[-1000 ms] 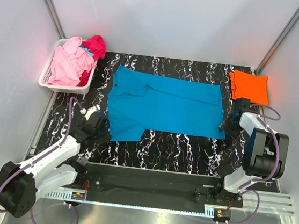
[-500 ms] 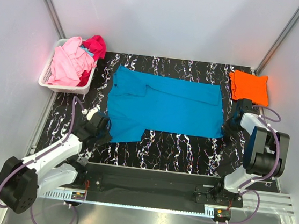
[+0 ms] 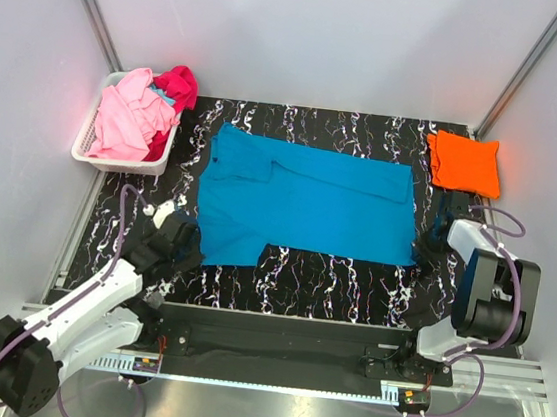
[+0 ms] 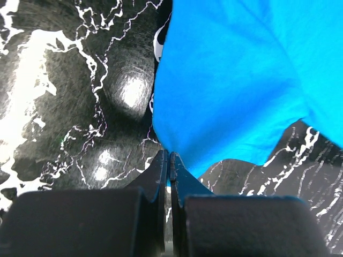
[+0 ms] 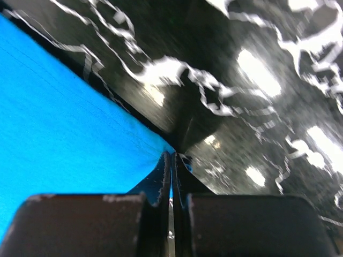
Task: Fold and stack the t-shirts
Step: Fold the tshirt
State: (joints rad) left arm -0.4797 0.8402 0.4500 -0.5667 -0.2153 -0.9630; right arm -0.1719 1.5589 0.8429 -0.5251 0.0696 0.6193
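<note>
Four t-shirts are in view; which one is being handled, and where does it lie? (Student)

The bright turquoise-blue cotton t-shirt. It lies spread flat across the middle of the black, white-veined marble-patterned table, its long side running left to right. At its left end one flap juts toward the near edge. (Instructor)

How is each tool set? (Student)

The left tool is at the near-left corner of that shirt. Its fingers are pressed together, and the left wrist view shows the blue cloth running down into the closed gap, so it is pinching the fabric. The right tool is at the near-right corner, also pressed together. The right wrist view is somewhat blurred, but the pointed tip of the cloth ends between the fingertips, pinched there. Both arms are low over the table. (Instructor)

And the remaining three? (Student)

The orange cotton t-shirt is folded into a rough square at the far-right corner of the table, apart from the turquoise one. The light pink t-shirt and the magenta t-shirt are bunched in the white slatted plastic basket at the far left. The pink is heaped on the near side and the magenta on the far side. (Instructor)
</note>
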